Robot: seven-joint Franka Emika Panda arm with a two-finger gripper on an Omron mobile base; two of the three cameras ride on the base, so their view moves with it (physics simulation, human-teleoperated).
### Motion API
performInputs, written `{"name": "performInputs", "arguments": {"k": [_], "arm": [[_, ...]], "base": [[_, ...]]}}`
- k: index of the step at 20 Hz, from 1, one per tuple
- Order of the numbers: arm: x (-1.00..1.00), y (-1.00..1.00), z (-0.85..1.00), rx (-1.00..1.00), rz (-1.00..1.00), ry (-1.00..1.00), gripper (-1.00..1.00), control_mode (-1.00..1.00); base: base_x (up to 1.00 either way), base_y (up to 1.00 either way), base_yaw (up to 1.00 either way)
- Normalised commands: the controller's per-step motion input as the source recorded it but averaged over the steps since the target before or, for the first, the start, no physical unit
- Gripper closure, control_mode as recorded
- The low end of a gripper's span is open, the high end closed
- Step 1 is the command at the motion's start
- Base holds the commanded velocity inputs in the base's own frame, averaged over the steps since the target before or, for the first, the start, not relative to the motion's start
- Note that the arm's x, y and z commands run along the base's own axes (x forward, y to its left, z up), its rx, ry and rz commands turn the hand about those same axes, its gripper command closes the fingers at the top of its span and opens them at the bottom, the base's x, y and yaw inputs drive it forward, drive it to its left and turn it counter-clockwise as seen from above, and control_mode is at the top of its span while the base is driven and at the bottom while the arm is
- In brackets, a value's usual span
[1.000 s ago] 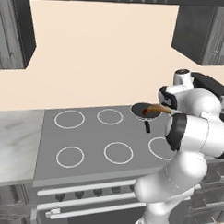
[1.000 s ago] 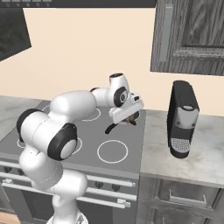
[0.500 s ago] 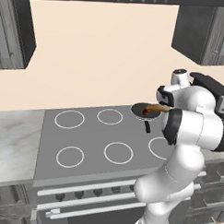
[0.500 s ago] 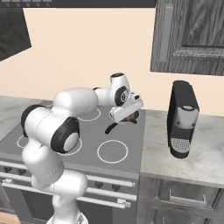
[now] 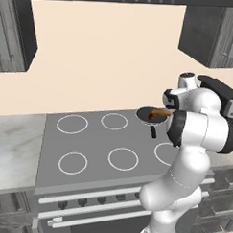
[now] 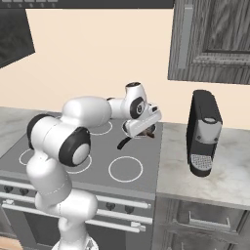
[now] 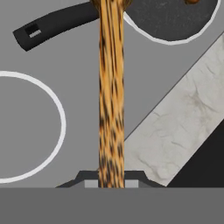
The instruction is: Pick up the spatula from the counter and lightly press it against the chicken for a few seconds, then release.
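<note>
Right, the pincer (image 7: 111, 183) is clamped on the spatula (image 7: 110, 96), closed against the butt of its speckled wooden shaft. Just the ends of the fingers (image 7: 87, 177) peek up, so the contact itself is half hidden. Straight ahead of the pincer the shaft runs out to the pan (image 7: 175, 19), and the blade end is cut off at the frame's edge. Whether it touches the chicken I can't tell, and the chicken itself I can't pick out for sure. The black pan handle (image 7: 54, 24) sticks off to one side of the spatula, over the stove (image 7: 78, 87). On the pincer's other side lies the marble desk (image 7: 183, 122), with a dark patch in the corner too cropped to name. In the left base view a brown stub of spatula pokes out from behind the arm (image 5: 199, 127), over the pan. From the right base view the hand hangs low above the pan, its tips too small to read, and the coffee machine (image 6: 202, 132) stands well off to its side on the desk.
</note>
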Motion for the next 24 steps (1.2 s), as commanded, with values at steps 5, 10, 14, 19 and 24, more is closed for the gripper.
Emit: {"name": "performInputs", "arguments": {"k": [5,10,14,19,24], "arm": [[0.09,-0.03,-0.06,0.0,0.02,0.0,1.0,-1.0],[0.17,0.0,-0.13,0.0,0.01,0.0,1.0,-1.0],[0.17,0.0,-0.18,0.0,0.01,0.0,1.0,-1.0],[0.15,-0.06,-0.08,0.0,0.01,0.0,1.0,-1.0],[0.2,-0.12,-0.03,0.0,0.01,0.0,1.0,-1.0]], "base": [[0.0,0.0,0.0],[0.0,0.0,0.0],[0.0,0.0,0.0],[0.0,0.0,0.0],[0.0,0.0,0.0]]}}
